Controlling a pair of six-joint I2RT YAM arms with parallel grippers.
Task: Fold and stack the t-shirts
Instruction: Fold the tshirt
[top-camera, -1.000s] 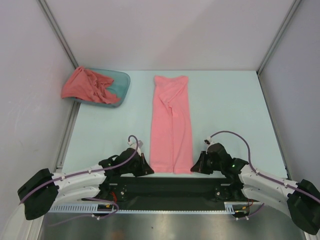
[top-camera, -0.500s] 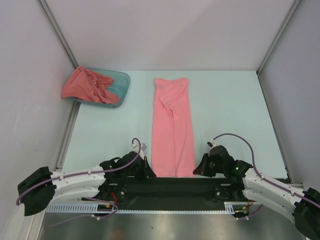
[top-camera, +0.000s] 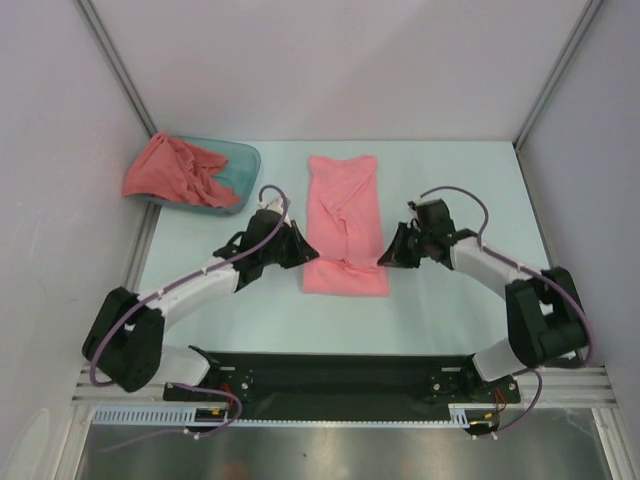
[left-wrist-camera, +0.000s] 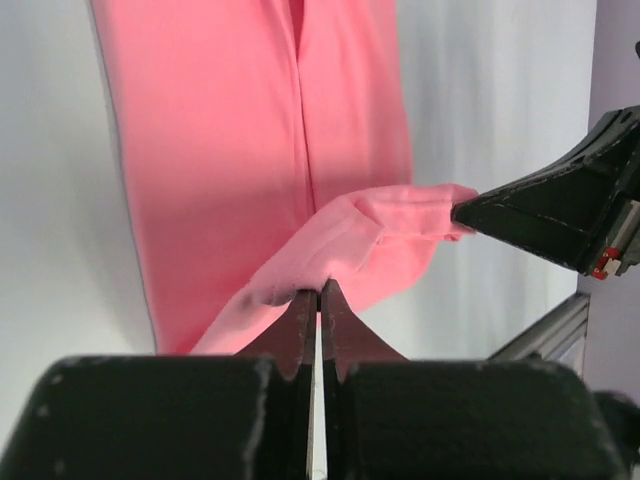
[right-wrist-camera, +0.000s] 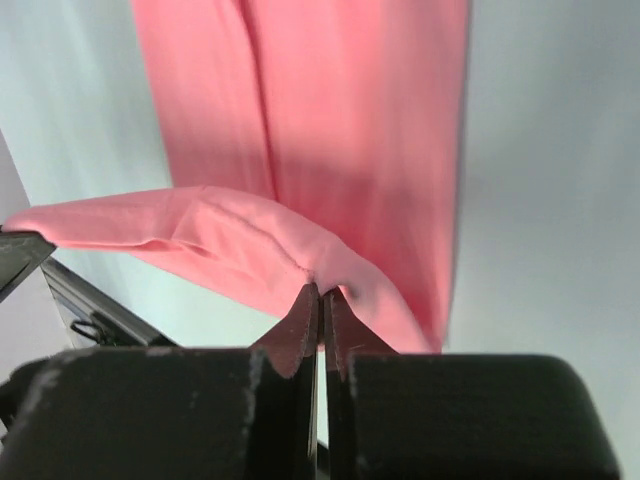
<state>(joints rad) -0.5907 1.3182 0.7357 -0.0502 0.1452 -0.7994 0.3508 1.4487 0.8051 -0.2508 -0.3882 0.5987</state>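
Note:
The light salmon-pink t-shirt (top-camera: 343, 205) lies as a long narrow strip in the middle of the table. Its near end is lifted and doubled back over the rest. My left gripper (top-camera: 303, 255) is shut on the left corner of that lifted edge, and the left wrist view shows its tips (left-wrist-camera: 318, 288) pinching the pink fabric (left-wrist-camera: 230, 130). My right gripper (top-camera: 384, 260) is shut on the right corner. Its tips (right-wrist-camera: 320, 290) bite the hem of the same shirt (right-wrist-camera: 330, 100). The darker coral-red t-shirt (top-camera: 172, 170) lies crumpled at the back left.
The teal tub (top-camera: 243, 163) at the back left corner holds the coral-red shirt, which spills over its left rim. Grey walls with metal posts close in the left, right and far sides. The black base rail (top-camera: 340, 372) runs along the near edge.
Both grippers have moved away from the near edge toward the far side, carrying the pink shirt's near end up and over. The strip on the table now looks shorter.

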